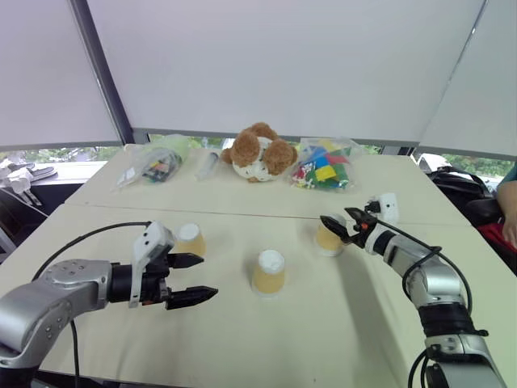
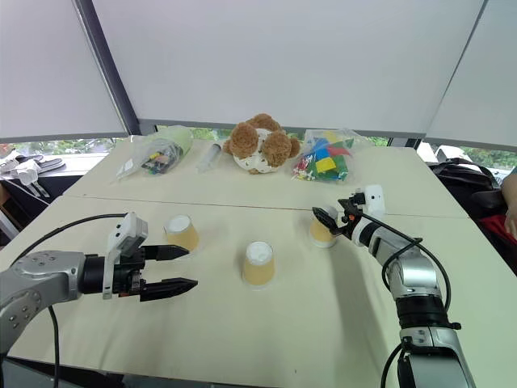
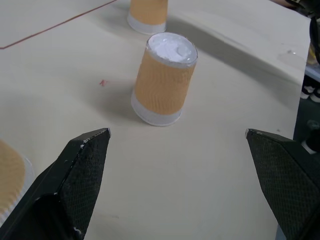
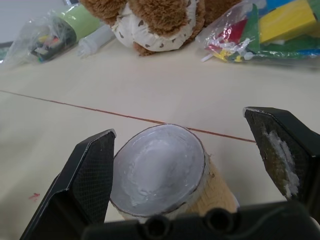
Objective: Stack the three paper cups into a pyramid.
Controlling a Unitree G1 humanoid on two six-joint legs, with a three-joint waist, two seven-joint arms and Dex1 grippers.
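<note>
While three paper cups stand upside down and apart on the worktop [image 1: 242, 339], the released right pincer [image 1: 339, 224] straddles the right cup [image 1: 328, 239], the released left pincer [image 1: 192, 279] hovers by the left cup [image 1: 191, 239], and clear bags [image 1: 325, 166] of coloured pieces flank a teddy bear [image 1: 258, 152].

We see three paper cups [image 1: 268, 273] with tan-orange ribbed sides, white bands and white bases. Our worktop [image 1: 323, 339] is pale cream, crossed by a thin red-brown seam. Both pairs of fingers [image 3: 82, 170] are black. At twelve o'clock sits a brown plush bear [image 1: 258, 152], beside a bag of multicoloured blocks [image 1: 325, 166].
</note>
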